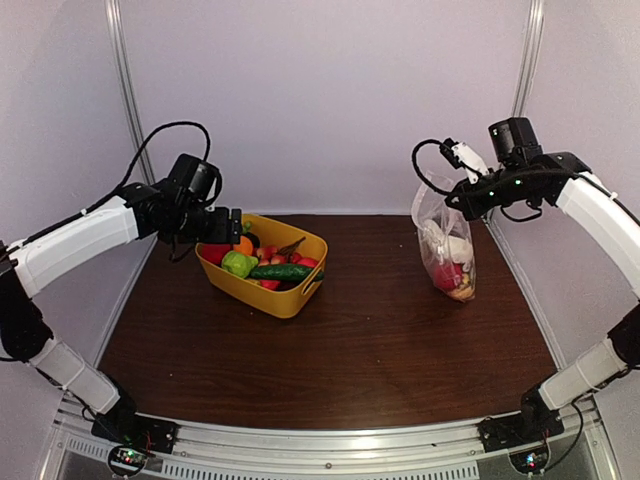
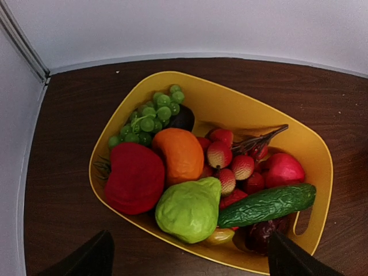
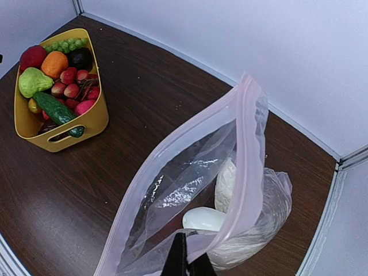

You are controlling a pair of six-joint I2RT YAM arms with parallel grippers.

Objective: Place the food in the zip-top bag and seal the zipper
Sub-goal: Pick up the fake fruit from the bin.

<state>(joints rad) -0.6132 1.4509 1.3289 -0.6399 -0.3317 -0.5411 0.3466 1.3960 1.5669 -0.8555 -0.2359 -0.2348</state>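
The food fills a yellow tub (image 1: 285, 300): a red piece (image 2: 135, 178), an orange piece (image 2: 181, 152), a light green piece (image 2: 190, 210), a dark cucumber (image 2: 267, 204), green grapes (image 2: 149, 118) and small red berries. My left gripper (image 1: 228, 228) hangs open and empty above the tub's near rim (image 2: 190, 259). My right gripper (image 1: 452, 196) is shut on the mouth edge of the zip-top bag (image 1: 447, 245) and holds it upright on the table. In the right wrist view the gripper (image 3: 185, 261) pinches the near lip. The zipper (image 3: 246, 172) gapes open. White pieces (image 3: 204, 218) lie inside, and red and tan ones (image 1: 448, 275) show at the bottom.
The dark wooden table (image 1: 370, 340) is walled in white at the back and both sides, with metal posts in the rear corners. The tub (image 3: 34, 123) stands left of centre and the bag at the right rear, with bare wood between them.
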